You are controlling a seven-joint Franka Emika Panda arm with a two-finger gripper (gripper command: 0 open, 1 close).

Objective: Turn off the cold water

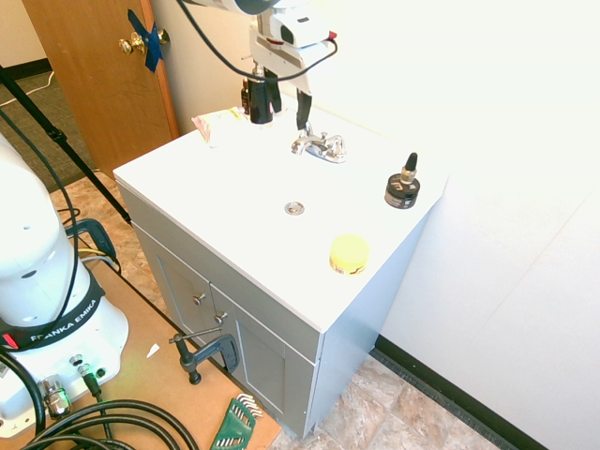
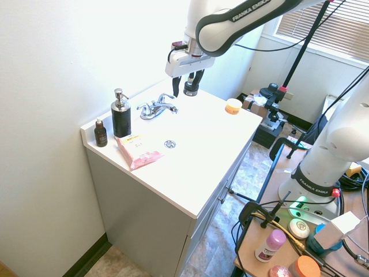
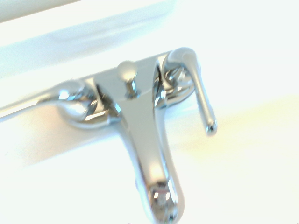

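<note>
Wrist view: chrome faucet (image 3: 145, 126), R lever (image 3: 198, 91) angled spoutward, L lever (image 3: 42, 99) outward.

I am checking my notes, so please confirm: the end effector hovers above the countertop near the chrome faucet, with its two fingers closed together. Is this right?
Not quite: the two fingers are apart, not closed together, as the second exterior view shows. The end effector does hover above the countertop near the chrome faucet.

Bathroom — sink vanity (image 2: 167, 173), faucet (image 2: 155, 109)
</note>
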